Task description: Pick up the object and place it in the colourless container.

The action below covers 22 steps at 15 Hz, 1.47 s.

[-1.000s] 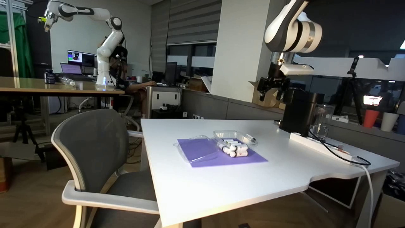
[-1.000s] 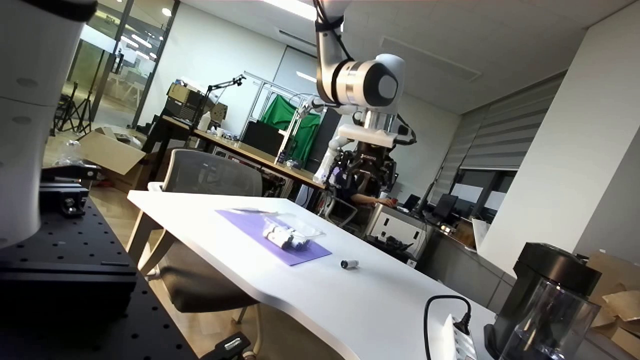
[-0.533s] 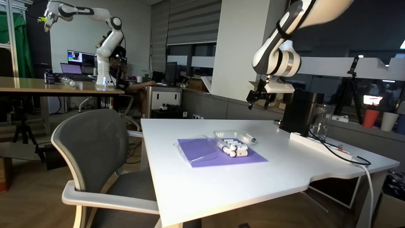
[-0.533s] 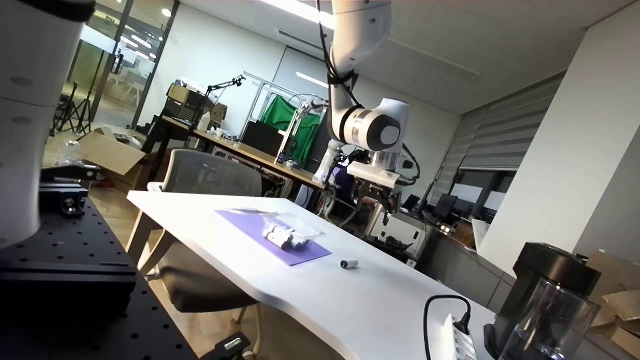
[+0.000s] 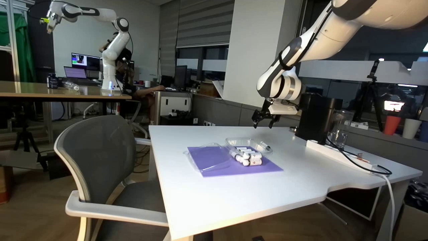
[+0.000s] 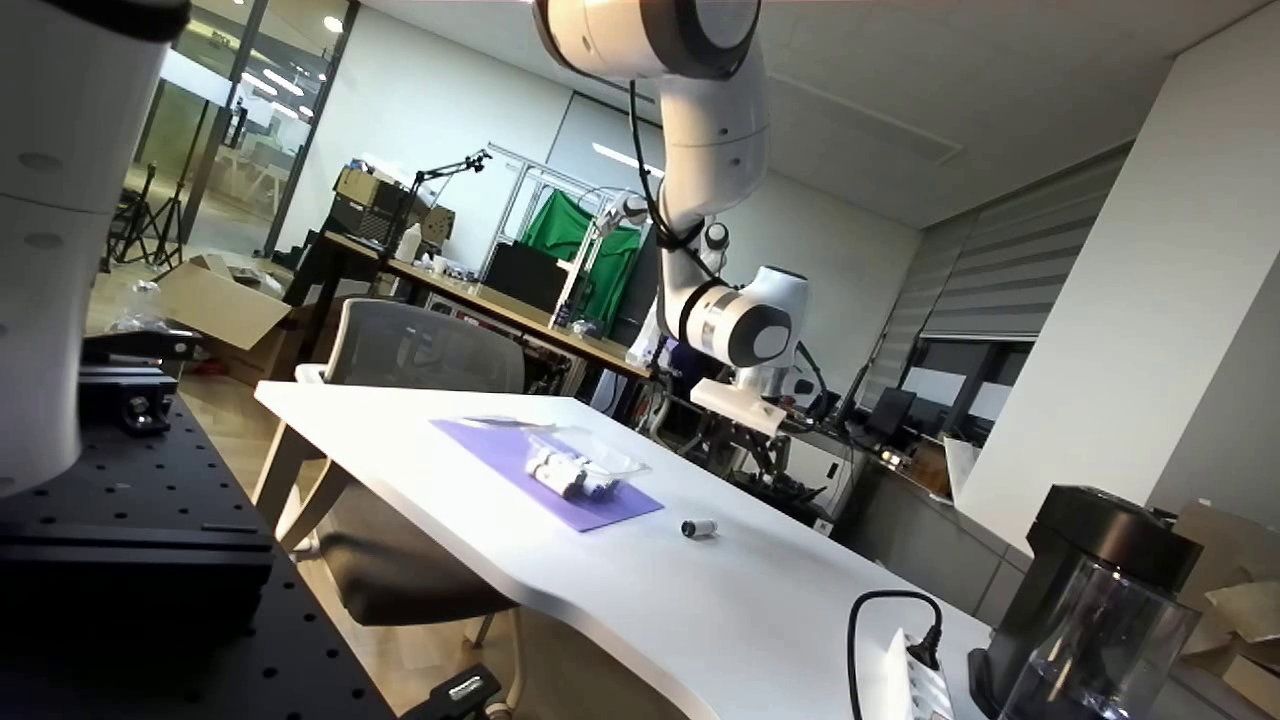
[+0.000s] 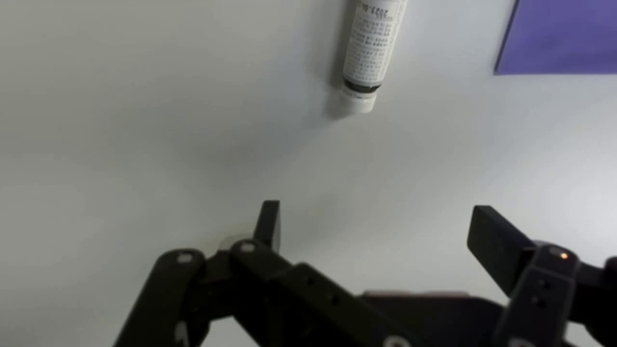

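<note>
The object, a small white printed bottle (image 7: pixel 372 46) with a dark band near its cap, lies on its side on the bare white table. It also shows as a lone bottle (image 6: pixel 699 528) in an exterior view. My gripper (image 7: pixel 377 205) hangs above the table with jaws wide apart and nothing between them; the bottle lies ahead of the fingertips, towards the top of the wrist view. In an exterior view the gripper (image 5: pixel 263 126) stands higher than the colourless container (image 5: pixel 241 142), behind it. That clear container holds several similar white bottles (image 5: pixel 252 159) and rests on a purple sheet (image 7: pixel 564 38).
A clear lid (image 5: pixel 209 164) lies on the purple sheet beside the container. A black machine (image 5: pixel 317 117) with a clear tank stands on the table, along with a white power strip (image 5: pixel 337 155) and its black cable. A grey chair (image 5: pixel 100 160) is drawn up at one side.
The arm has reached out and come down, bringing the gripper lower towards the table and, in an exterior view, leftwards. Its jaws stay apart. The bottles and container have not moved.
</note>
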Available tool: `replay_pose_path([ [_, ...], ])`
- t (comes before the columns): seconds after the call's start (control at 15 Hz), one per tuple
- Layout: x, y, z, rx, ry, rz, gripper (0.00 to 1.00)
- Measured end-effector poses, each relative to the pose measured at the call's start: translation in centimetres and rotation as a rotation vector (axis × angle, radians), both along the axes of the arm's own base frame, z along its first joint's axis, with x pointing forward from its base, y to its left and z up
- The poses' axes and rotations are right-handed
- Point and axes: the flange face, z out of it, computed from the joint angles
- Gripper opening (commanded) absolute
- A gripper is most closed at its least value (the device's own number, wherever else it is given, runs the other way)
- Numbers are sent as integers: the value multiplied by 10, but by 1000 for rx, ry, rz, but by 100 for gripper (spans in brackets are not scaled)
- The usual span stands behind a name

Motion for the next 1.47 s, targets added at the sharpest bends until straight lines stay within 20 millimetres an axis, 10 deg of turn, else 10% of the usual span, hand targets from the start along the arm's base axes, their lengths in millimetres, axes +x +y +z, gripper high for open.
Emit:
replay_pose_path([
  [0.67, 11, 0, -56, 32, 148, -14, 100],
  [0.73, 10, 2, -60, 36, 177, -21, 75],
  [1.47, 13, 1, -56, 45, 368, -118, 3],
])
